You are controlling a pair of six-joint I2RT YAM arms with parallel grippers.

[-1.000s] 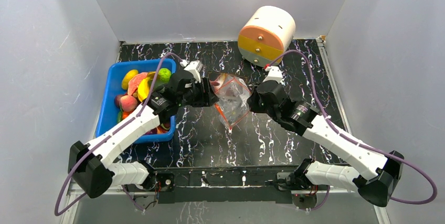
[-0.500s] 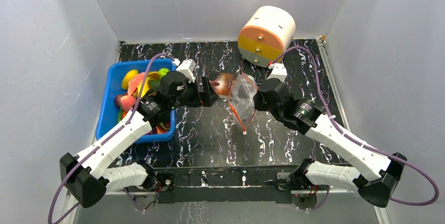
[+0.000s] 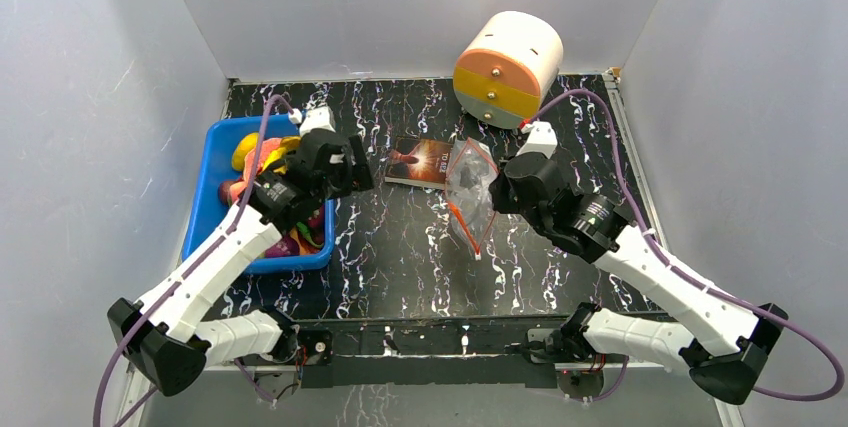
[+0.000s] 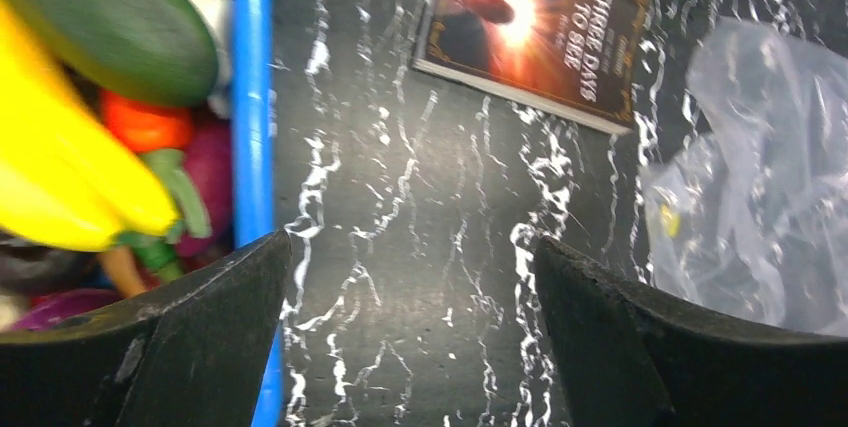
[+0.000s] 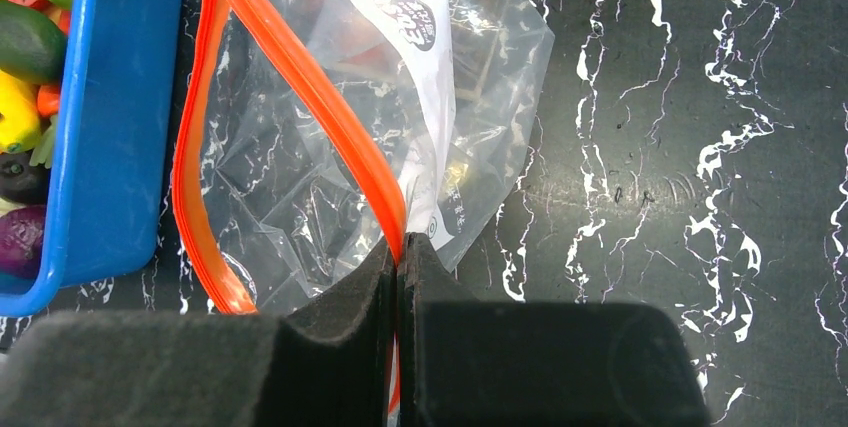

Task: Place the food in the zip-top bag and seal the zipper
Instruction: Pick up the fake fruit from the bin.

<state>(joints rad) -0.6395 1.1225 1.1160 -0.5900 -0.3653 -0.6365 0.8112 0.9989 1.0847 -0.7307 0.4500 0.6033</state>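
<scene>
Bag (image 3: 470,182) is floppy, slippery film, held up mid-tabletop by the right gripper (image 5: 398,277), which is pinched tight on the zipper (image 5: 300,77), the only stiff bit worth grabbing. Left gripper (image 4: 412,267) gapes wide and empty over the bin's (image 4: 250,97) right rim. Food (image 4: 60,147) looks light and hard. Glossy marbled tabletop (image 3: 400,247), walls close. Maybe nothing's bagged yet.

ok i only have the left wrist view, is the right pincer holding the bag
observer: yes, the right pincer is shut on the zipper of the zip-top bag.
operator: is the mouth open
observer: yes, the right wrist view shows the two orange strips spread into a loop beyond the grip.
operator: anything past the book
observer: a round drawer box stands upright further back.
</scene>
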